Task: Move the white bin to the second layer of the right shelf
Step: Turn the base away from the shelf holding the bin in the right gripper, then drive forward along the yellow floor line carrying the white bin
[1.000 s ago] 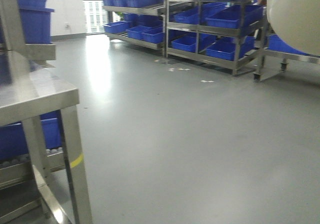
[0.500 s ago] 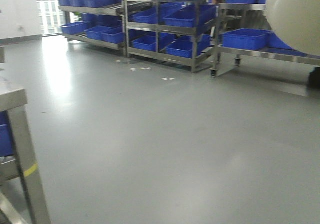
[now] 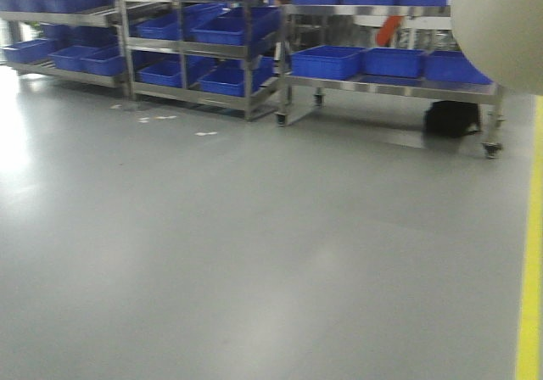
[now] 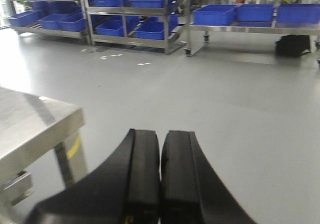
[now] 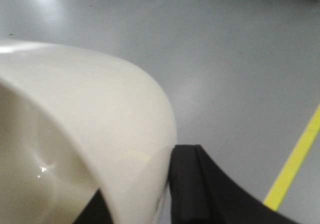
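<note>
Right wrist-mounted camera gives you the closest look at the cream-white glossy plastic bin (image 5: 75,119). It hangs above the smooth grey floor (image 5: 225,44), with its rim wall pinched by the right end effector (image 5: 137,189). One black finger (image 5: 210,189) sits outside the wall and the other seems to sit inside, though the view is too close and blurred to be sure. In the front-facing view the bin (image 3: 501,24) fills the top right corner, carried high and touching nothing else.

Your left end effector (image 4: 160,174) has its fingers pressed together on nothing, near the corner of the brushed steel table (image 4: 35,119).

Across the floor, well apart from the bin, stand stainless steel racks (image 3: 390,87) loaded with blue rectangular crates (image 3: 327,60). A yellow floor line (image 3: 530,227) runs along the right edge. You cannot tell from here which level is the target.

This looks like the carry, with placing not yet begun. The bin hangs from a single pinch on one wall, so hold that pinch firm and the wrist level, and drive the base smoothly so the bin does not swing. Come to the rack square, pick a gap between crates, and lift the base over the front rail before reaching in.
</note>
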Motion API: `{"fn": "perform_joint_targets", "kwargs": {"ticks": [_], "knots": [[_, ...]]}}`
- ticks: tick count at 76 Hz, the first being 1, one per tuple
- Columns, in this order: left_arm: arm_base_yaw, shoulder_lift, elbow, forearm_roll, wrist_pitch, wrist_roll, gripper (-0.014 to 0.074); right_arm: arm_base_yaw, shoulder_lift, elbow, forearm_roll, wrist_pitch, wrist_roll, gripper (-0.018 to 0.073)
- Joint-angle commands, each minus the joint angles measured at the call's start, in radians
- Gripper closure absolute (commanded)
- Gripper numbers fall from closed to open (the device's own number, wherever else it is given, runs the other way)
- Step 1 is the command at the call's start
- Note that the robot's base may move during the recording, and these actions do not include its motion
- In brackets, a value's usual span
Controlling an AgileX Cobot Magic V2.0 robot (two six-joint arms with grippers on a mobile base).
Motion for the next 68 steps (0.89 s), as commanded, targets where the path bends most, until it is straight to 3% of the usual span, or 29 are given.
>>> {"fn": "perform_joint_targets", "kwargs": {"ticks": [1, 68], "knots": [[-0.005, -0.014, 0.037, 0.0, -0.085, -0.003, 0.0512, -0.004, -0.003, -0.033, 0.009, -0.097, 0.001, 0.0511], [-0.005, -0.014, 0.037, 0.0, -0.085, -0.003, 0.0512, -0.004, -0.003, -0.033, 0.009, -0.097, 0.001, 0.0511]]}}
